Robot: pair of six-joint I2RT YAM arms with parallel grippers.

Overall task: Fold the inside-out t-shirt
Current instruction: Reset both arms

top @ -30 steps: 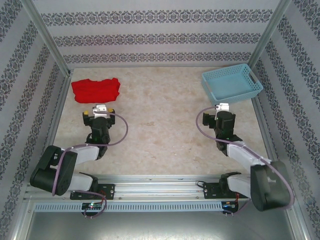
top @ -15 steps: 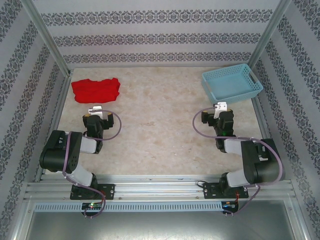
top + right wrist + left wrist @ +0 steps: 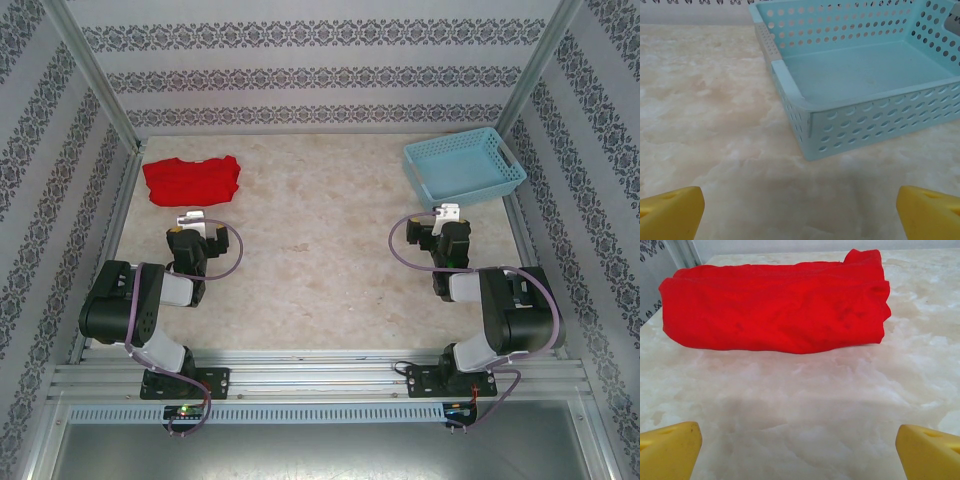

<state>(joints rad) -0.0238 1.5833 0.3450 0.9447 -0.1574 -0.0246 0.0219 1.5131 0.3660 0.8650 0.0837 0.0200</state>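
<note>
At the far left of the marbled table (image 3: 320,260), close to the left wall, the inside-out t-shirt (image 3: 192,179) lies as a compact red bundle, longer across than deep, with soft creases on its top. In the left wrist view the t-shirt (image 3: 775,307) stretches across the upper part of the picture, one rounded end near the wall and a small flap of cloth standing up at its far right corner. The left gripper (image 3: 192,218) sits just on the near side of the shirt, pointing at it and not touching it. Its yellow fingertips (image 3: 670,452) appear at the two bottom corners of that view, so the jaws stand wide apart with only bare table between them. Further right, across an open stretch of table, the right gripper (image 3: 446,213) faces the light blue basket (image 3: 470,190) in the far right corner and stays short of it. From the right wrist the basket (image 3: 865,130) shows its perforated walls and a bare floor, one corner turned towards the camera. The right gripper's yellow fingertips (image 3: 670,212) are likewise spread wide, holding nothing.
</note>
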